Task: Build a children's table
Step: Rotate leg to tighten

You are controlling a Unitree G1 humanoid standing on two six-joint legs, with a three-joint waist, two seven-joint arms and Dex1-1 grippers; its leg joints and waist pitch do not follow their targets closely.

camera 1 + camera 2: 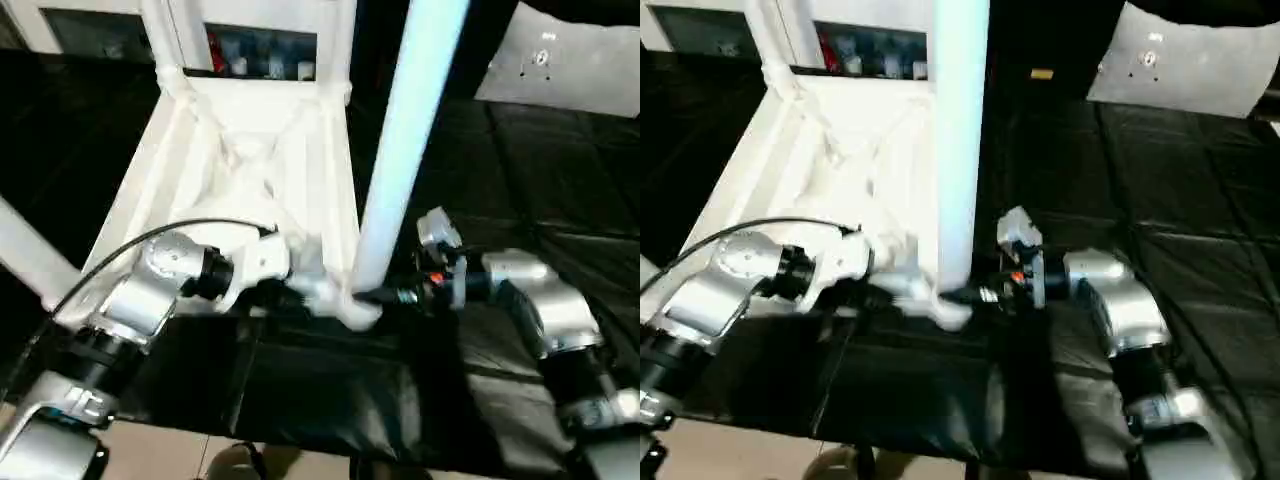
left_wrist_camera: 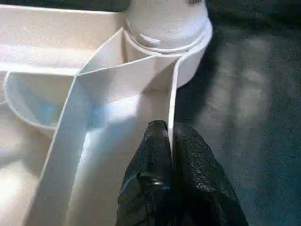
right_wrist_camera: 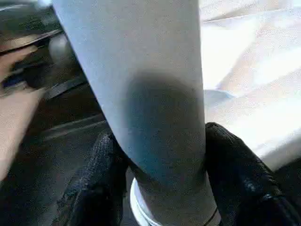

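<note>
The white tabletop (image 1: 250,150) lies upside down on a black mat, ribbed underside up. A long white leg (image 1: 405,130) stands upright in its near right corner socket (image 2: 164,23). My right gripper (image 3: 160,155) is shut on this leg just above the socket, one black finger on each side. My left gripper (image 2: 169,136) is shut on the thin rim wall of the tabletop, close beside the same corner. Two more legs (image 1: 165,40) rise from the far corners, and another white leg (image 1: 30,255) slants at the near left.
A white cabinet with glass doors (image 1: 260,55) stands right behind the tabletop. A white panel (image 1: 570,60) lies at the back right on the black mat (image 1: 520,170). The mat's front edge meets tan floor (image 1: 150,450) below my arms.
</note>
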